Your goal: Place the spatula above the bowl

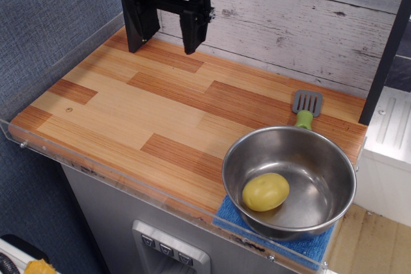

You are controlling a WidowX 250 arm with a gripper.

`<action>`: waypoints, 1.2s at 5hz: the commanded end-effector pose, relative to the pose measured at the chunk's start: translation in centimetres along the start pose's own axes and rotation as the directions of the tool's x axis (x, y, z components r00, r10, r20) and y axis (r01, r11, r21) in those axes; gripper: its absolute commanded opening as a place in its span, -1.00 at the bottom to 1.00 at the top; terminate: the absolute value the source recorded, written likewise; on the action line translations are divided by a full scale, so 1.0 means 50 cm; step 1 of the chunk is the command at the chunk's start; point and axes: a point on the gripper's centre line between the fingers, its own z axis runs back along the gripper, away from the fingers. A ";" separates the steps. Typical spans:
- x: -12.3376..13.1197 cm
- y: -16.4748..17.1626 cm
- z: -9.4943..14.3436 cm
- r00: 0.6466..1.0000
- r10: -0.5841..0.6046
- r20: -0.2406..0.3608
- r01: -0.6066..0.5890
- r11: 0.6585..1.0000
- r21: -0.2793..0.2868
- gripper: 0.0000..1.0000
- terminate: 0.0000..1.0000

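The spatula (305, 109) lies flat on the wooden counter just behind the far rim of the bowl (289, 181). Its grey slotted head points to the back wall and its lime-green handle end touches or nearly touches the bowl's rim. The bowl is large, shiny steel and sits at the front right corner. My gripper (164, 30) hangs at the back left of the counter, far from both. Its two black fingers are spread apart and hold nothing.
A yellow potato-like lump (265, 191) lies inside the bowl. A blue cloth (232, 213) sticks out under the bowl. A dark post (388, 56) stands at the right edge. A clear plastic lip (115, 170) runs along the counter's front.
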 end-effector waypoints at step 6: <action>0.014 0.017 0.033 0.993 -0.120 0.009 0.120 0.993 -0.019 1.00 1.00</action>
